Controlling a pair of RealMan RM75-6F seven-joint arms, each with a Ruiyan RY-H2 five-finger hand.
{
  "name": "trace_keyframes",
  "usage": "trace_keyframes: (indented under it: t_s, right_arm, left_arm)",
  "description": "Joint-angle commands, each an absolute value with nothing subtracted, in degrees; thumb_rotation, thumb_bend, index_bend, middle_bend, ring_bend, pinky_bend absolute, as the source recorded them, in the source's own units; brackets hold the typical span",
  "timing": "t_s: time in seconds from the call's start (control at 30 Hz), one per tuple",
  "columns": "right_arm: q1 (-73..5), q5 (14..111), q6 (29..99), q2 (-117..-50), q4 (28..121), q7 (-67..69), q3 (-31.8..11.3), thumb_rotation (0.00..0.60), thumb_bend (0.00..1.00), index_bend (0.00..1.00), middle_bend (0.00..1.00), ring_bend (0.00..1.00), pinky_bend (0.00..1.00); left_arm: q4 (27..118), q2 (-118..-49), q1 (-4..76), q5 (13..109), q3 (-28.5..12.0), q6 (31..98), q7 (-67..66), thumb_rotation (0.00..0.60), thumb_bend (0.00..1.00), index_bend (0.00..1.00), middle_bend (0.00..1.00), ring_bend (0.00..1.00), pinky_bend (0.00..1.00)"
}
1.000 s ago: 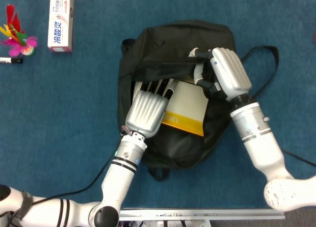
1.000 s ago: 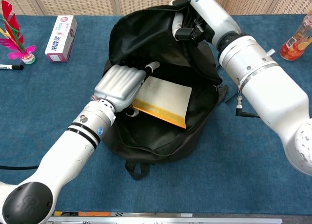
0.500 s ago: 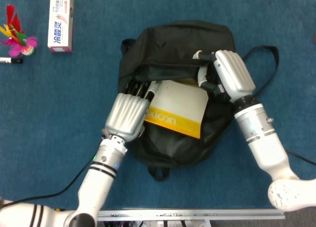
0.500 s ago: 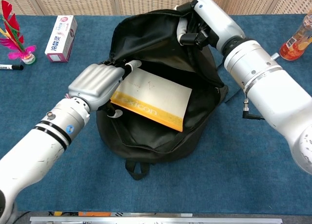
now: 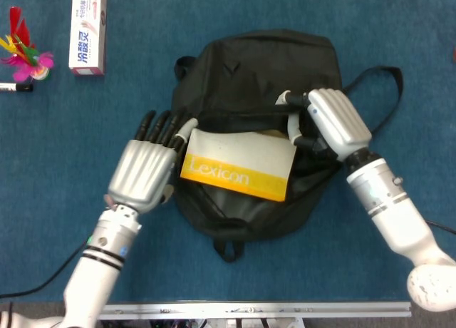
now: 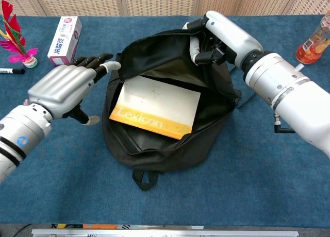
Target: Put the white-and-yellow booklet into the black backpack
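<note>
Beside left fingers (image 6: 98, 59): booklet (image 6: 154, 105) in backpack (image 6: 165, 144)

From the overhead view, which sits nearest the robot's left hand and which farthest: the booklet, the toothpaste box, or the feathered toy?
From the left hand:
1. Booklet, just to its right, in the backpack.
2. Toothpaste box, up at the far edge.
3. Feathered toy, far upper-left corner.

soft cloth bag, smooth paper book, shiny robot hands

the black backpack (image 6: 170, 144) looks like soft, matt cloth with wrinkles. the white-and-yellow booklet (image 6: 154, 109) has a smooth paper cover. the left hand (image 6: 64, 90) and right hand (image 5: 335, 121) have shiny silver-grey shells like hard plastic, with black fingers (image 5: 158, 123). the blue table cover (image 6: 232, 185) looks fuzzy like carpet.
</note>
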State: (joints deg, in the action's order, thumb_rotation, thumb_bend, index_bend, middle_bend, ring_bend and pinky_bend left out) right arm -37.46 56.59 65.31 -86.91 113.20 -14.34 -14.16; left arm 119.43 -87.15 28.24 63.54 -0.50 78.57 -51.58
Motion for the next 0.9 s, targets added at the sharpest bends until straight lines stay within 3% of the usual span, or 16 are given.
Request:
trace_keyframes:
  t_s: [0.03, 0.07, 0.23, 0.33, 0.5, 0.9]
  right_arm:
    - [-37.4, 57.2, 62.8, -84.8, 114.4, -13.2, -12.6, 0.600, 0.69, 0.45, 0.40, 0.33, 0.57]
    - [-37.4, 57.1, 62.4, -84.3, 114.7, -13.1, -12.5, 0.600, 0.66, 0.43, 0.39, 0.32, 0.55]
    - [-38.0, 56.9, 60.0, -82.6, 115.9, -13.7, -11.1, 0.600, 0.22, 0.28, 0.29, 0.21, 0.44]
    - [-38.5, 56.2, 58.9, -81.5, 116.7, -14.5, -10.5, 0.600, 0.03, 0.20, 0.23, 0.16, 0.37]
    - [-38.2, 56.6, 59.3, -80.0, 117.8, -13.8, -10.6, 0.600, 0.00, 0.12, 0.19, 0.13, 0.31]
    - [-32.8, 63.3, 60.0, -67.9, 122.3, -3.9, -10.0, 0.600, 0.00, 0.10, 0.21, 0.13, 0.30]
  left_arm:
    - [120.8, -82.9, 26.3, 67.8, 2.1, 79.7, -48.3, 0.600, 0.14, 0.00, 0.00, 0.00, 0.00]
    - [120.9, -82.0, 26.0, 68.5, 2.5, 79.8, -47.6, 0.600, 0.14, 0.00, 0.00, 0.00, 0.00]
    - [121.4, -77.9, 24.8, 70.1, 2.8, 80.2, -44.0, 0.600, 0.14, 0.00, 0.00, 0.00, 0.00]
    - [121.5, -75.7, 24.1, 70.3, 2.5, 80.1, -41.3, 0.600, 0.14, 0.00, 0.00, 0.00, 0.00]
    - [121.0, -72.5, 23.1, 70.4, 1.7, 80.0, -36.8, 0.600, 0.14, 0.00, 0.00, 0.00, 0.00]
    - [115.6, -68.2, 19.8, 72.8, 1.5, 79.6, -25.1, 0.600, 0.14, 0.00, 0.00, 0.00, 0.00]
